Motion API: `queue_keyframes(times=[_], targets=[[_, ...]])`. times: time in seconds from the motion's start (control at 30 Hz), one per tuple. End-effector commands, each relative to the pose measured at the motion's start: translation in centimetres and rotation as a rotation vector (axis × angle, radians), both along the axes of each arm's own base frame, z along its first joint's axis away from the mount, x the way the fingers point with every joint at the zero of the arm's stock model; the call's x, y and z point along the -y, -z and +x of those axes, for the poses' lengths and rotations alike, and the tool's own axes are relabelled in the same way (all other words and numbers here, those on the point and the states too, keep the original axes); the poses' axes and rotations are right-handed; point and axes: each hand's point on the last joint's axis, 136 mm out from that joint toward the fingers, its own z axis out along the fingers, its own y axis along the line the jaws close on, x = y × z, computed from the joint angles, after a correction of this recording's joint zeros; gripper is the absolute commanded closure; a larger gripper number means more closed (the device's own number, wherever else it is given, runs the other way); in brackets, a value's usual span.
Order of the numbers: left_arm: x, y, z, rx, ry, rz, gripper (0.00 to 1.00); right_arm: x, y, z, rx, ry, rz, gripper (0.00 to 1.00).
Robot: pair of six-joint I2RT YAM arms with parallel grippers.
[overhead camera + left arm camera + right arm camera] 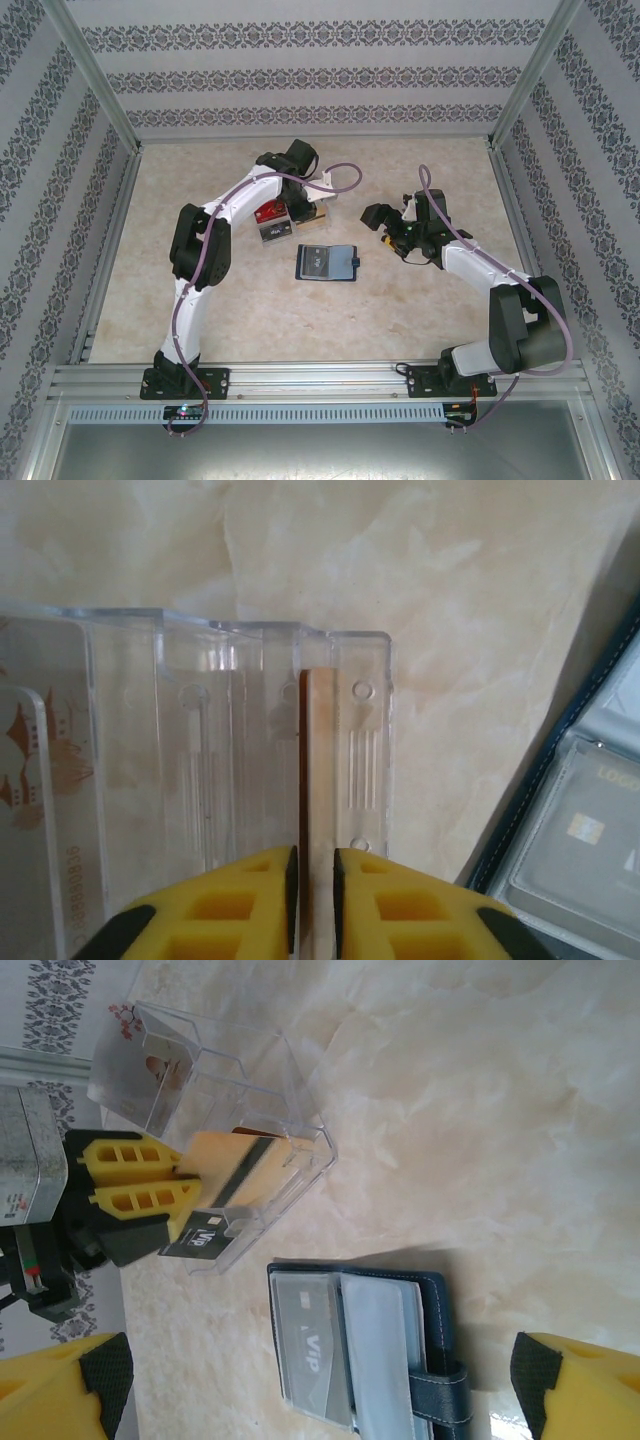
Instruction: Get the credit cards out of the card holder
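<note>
The card holder (327, 262) lay open and flat at the middle of the counter (420, 320) in the top view, its navy cover facing down and its closure tab pointing to the right of the frame. In the right wrist view, the holder (430, 1300) sat at the lower centre. A grey card (310, 1350) marked VIP lay under one clear sleeve, and the sleeve beside it looked blank.

Just above and to the left of the holder in the top view stood a clear slotted box (272, 225), with a red card (268, 212) showing in it. In the left wrist view, the orange-gold card (320, 770) stood on edge in the rightmost slot of the box (200, 680). A white-pinkish card (30, 780) with reddish print stood in a slot at the far left of that frame. In the right wrist view, a black card (200, 1238) marked VIP sat at the near end of the box.

The left fingers (250, 900) stood a narrow gap apart, one on each side of the orange-gold card. I could not tell whether they pressed on it. The right fingers (60, 1385) were spread wide at the bottom corners of their frame with nothing between them. They hung above the counter, to the right of the holder in the top view.
</note>
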Motion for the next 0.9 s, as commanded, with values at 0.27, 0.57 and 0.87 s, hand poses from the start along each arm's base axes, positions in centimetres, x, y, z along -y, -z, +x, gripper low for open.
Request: queue_keyframes(times=[0.27,0.57,0.87], targets=[[0.4,-4.0,0.5,0.074,-0.014,-0.054,0.63,-0.2,-0.3,0.0,0.001,-0.009,0.002,0.02],[-1.0,-11.5,-0.1,0.212,-0.246,-0.263,0.55,-2.7,-0.5,-1.7,-0.004,-0.096,-0.189,0.08],[-8.5,-12.5,-3.6,0.292,-0.682,-0.270,0.20,-8.8,1.8,-5.2,-0.067,-0.263,-0.386,0.31]])
